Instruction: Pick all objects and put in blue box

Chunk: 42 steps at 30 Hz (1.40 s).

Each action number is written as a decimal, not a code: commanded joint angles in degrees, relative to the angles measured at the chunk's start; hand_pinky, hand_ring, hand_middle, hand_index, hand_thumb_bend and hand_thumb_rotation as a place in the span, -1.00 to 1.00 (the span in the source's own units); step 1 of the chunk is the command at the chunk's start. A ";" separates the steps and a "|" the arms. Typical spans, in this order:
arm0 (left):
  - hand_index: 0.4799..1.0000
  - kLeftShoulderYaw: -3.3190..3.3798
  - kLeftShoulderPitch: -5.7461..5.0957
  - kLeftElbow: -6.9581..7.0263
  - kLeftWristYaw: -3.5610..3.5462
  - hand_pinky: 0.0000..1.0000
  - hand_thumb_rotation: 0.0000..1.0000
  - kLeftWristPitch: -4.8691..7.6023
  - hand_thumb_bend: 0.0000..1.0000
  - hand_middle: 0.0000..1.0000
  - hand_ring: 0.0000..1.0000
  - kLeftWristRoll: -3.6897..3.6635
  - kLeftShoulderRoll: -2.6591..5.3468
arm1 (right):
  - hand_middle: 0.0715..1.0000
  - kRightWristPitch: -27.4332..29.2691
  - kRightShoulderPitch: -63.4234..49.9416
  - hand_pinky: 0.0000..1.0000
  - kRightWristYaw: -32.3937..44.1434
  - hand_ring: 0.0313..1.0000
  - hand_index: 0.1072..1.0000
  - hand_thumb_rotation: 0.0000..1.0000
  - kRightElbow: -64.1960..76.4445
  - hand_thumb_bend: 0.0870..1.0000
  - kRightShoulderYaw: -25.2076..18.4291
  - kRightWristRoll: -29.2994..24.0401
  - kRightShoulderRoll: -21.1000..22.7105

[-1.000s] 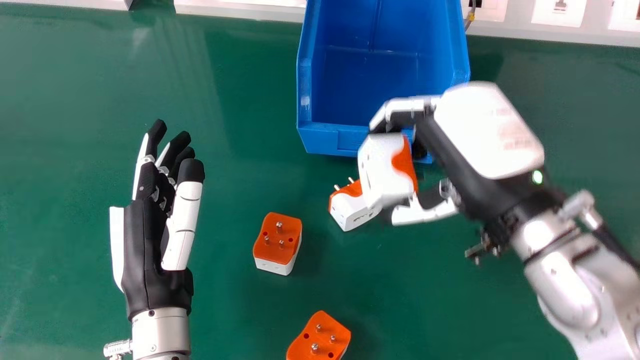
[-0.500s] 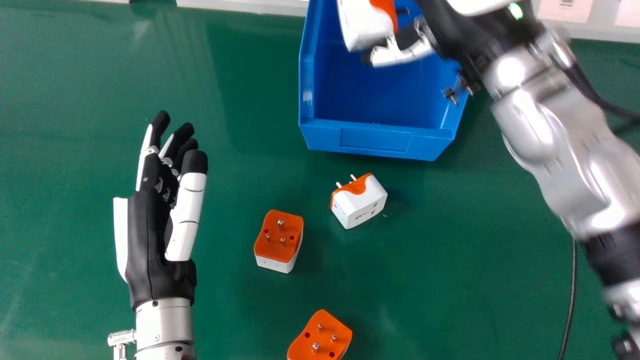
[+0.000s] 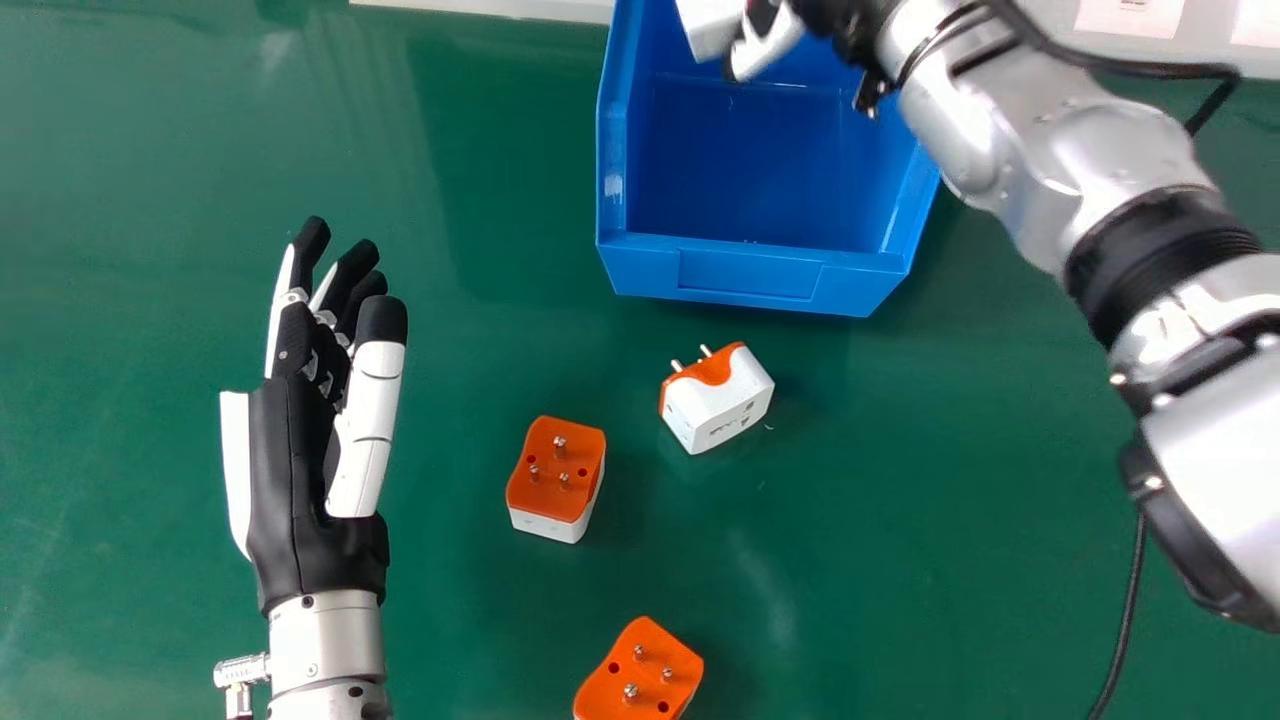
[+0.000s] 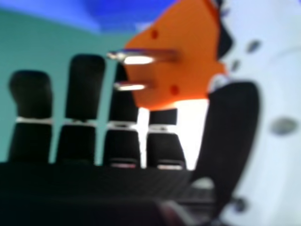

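In the head view my right hand (image 3: 768, 42) is over the far part of the blue box (image 3: 760, 170), with a white adapter (image 3: 708, 22) held by its thumb. The right hand view shows the held adapter's orange pin face (image 4: 176, 56) between the thumb and fingers of my right hand (image 4: 233, 136). On the green table lie an orange-and-white adapter (image 3: 718, 400) just in front of the box, another (image 3: 556, 475) standing pins up nearer, and a third (image 3: 640, 675) at the near edge of the view. My left hand (image 3: 310, 460) is at the left, fingers straight, holding nothing.
The box's low front wall (image 3: 740, 275) faces the robot. My silver right forearm spans the box's right side. A black cable (image 3: 1128, 620) lies on the table at the right, and a white ledge (image 3: 500, 8) borders the table's far side.
My right hand has moved away from the robot, from the box's front edge to over its far part, carrying the adapter. The left hand has barely shifted.
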<state>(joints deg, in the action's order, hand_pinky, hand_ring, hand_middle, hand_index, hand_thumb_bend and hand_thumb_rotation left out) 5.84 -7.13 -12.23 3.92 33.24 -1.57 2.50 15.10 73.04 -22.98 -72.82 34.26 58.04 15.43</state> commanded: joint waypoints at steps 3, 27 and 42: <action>0.72 0.26 0.24 -0.42 -0.06 0.64 0.54 1.97 0.53 0.76 0.76 0.01 -0.02 | -0.14 -4.05 3.37 -0.56 3.74 -0.30 -0.11 -1.00 -3.09 -0.03 3.66 1.25 0.56; 0.70 -0.06 0.14 -0.43 -0.58 0.65 0.54 2.10 0.51 0.77 0.77 0.02 -0.23 | 0.09 -8.21 3.16 -0.37 10.01 -0.08 0.07 -0.88 -1.43 0.16 6.60 -0.51 0.70; 0.70 -0.30 0.20 -0.38 -0.36 0.67 0.55 1.86 0.50 0.77 0.78 0.04 0.24 | 0.70 -8.08 3.15 0.55 3.11 0.65 0.69 -0.14 -0.19 0.73 4.83 -2.44 1.46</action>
<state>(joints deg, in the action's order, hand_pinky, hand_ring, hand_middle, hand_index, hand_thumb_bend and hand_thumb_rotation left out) 5.86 -7.08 -13.01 3.73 34.15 -1.79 2.52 7.19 73.53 -18.12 -74.19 40.09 56.55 15.92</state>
